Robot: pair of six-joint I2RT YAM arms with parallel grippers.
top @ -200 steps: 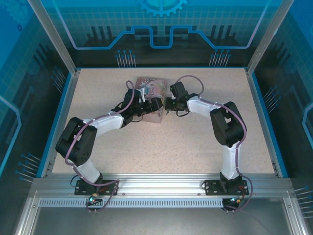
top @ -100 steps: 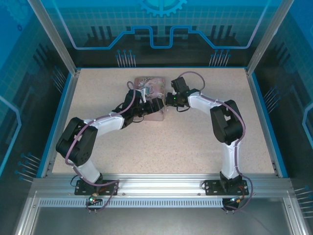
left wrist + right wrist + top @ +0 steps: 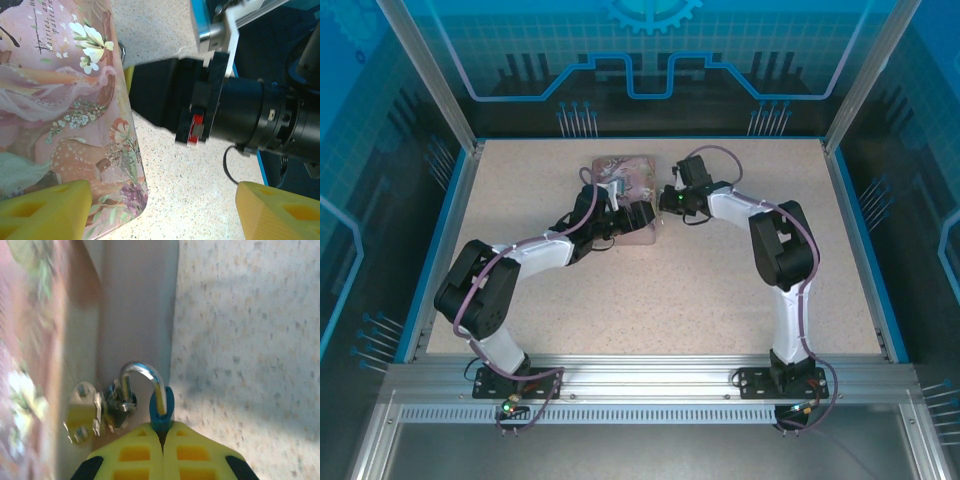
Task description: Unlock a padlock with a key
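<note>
From above, both arms meet at the tin (image 3: 625, 178), far mid-table (image 3: 740, 300), with open surface on every side. Left wrist: the left gripper (image 3: 160, 210) is spread wide over the tin's corner edge. Right wrist: the right gripper (image 3: 162, 434), pressed together, pinches the padlock (image 3: 162, 412). Its shackle (image 3: 145, 374) hooks the tin's hasp (image 3: 117, 405).

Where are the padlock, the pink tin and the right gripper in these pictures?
padlock (image 3: 162, 411), right wrist view, on its blue body below the shackle.
pink tin (image 3: 60, 115), left wrist view, on its illustrated lid.
right gripper (image 3: 161, 435), right wrist view, between its shut yellow fingertips.
</note>
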